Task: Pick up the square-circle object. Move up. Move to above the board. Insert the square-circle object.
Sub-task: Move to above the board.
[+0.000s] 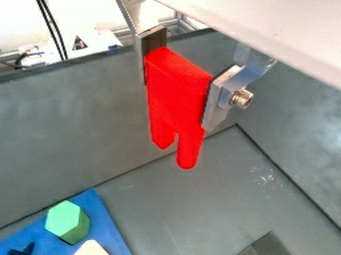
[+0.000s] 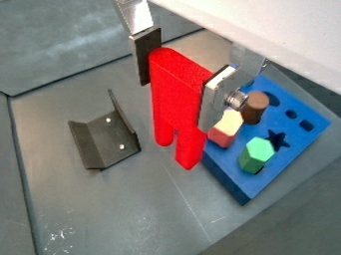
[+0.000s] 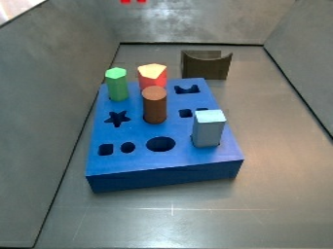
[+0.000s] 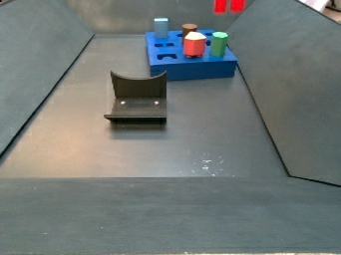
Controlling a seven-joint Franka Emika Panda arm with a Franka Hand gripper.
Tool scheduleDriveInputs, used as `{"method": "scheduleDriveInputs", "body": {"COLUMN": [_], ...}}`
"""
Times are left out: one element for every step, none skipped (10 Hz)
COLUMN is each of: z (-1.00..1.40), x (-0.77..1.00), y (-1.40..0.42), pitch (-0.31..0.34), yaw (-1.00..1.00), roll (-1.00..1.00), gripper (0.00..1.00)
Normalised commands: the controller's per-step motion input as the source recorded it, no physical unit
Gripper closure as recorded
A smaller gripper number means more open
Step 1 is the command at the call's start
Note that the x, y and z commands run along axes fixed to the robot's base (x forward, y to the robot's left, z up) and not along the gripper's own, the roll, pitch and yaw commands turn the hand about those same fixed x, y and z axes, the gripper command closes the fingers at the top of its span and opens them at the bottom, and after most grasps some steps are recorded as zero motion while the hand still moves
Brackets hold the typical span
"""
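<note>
Hand (image 1: 177,88) high above the floor, silver fingers (image 1: 224,92) pressed flat against both sides of the square-circle object (image 1: 174,105), pinching it near its top. Bright red block hanging upright in both wrist views, two legs pointing down, nothing beneath them but air and grey floor. Same grip seen in a wrist view (image 2: 180,82), red block (image 2: 174,110) dangling clear of everything.

Off to one side below, the board (image 2: 286,149), thick and blue, flat on the floor. Not yet over it — block hanging beside the board's edge, between it and the fixture (image 2: 103,131). In both side views, only the red leg tips poking in at the upper edge of frame (image 3: 134,2) (image 4: 229,5), hand itself out of view there.

On the board in a side view (image 3: 164,165): green peg (image 3: 116,83) and red-and-yellow pentagon peg (image 3: 152,74) along the far edge, reddish-brown cylinder (image 3: 154,104) near the middle, pale blue cube (image 3: 208,126) at right. Star hole (image 3: 119,119) open at left, round hole (image 3: 160,145) and small square holes (image 3: 116,150) open along the near edge.

Behind the board, short of the far wall, a dark olive curved block (image 3: 204,64)
</note>
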Motion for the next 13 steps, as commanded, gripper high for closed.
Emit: {"method": "scheduleDriveInputs", "body": {"z": [0.70, 0.50, 0.39, 0.19, 0.01, 0.01, 0.00, 0.00, 0.01, 0.02, 0.02, 0.02, 0.02], "x": [0.01, 0.01, 0.00, 0.00, 0.31, 0.31, 0.34, 0.36, 0.36, 0.37, 0.39, 0.38, 0.27], "y": [-0.03, -0.02, -0.01, 0.00, -1.00, -1.00, -1.00, -1.00, -1.00, -1.00, -1.00, -0.91, -0.54], "pitch": [0.072, 0.073, 0.072, 0.072, 0.066, 0.065, 0.103, 0.109, 0.111, 0.111, 0.115, 0.119, 0.127], "yaw": [-0.02, -0.02, -0.02, -0.02, -1.00, -1.00, -0.86, -0.60, -0.35, -0.16, -0.05, -0.02, 0.00], "roll": [-0.08, -0.08, -0.08, -0.09, -0.12, -0.11, -0.06, -0.08, -0.08, -0.05, -0.02, 0.00, 0.03], "gripper": [1.00, 1.00, 1.00, 1.00, 1.00, 1.00, 1.00, 1.00, 1.00, 1.00, 1.00, 1.00, 1.00]}}
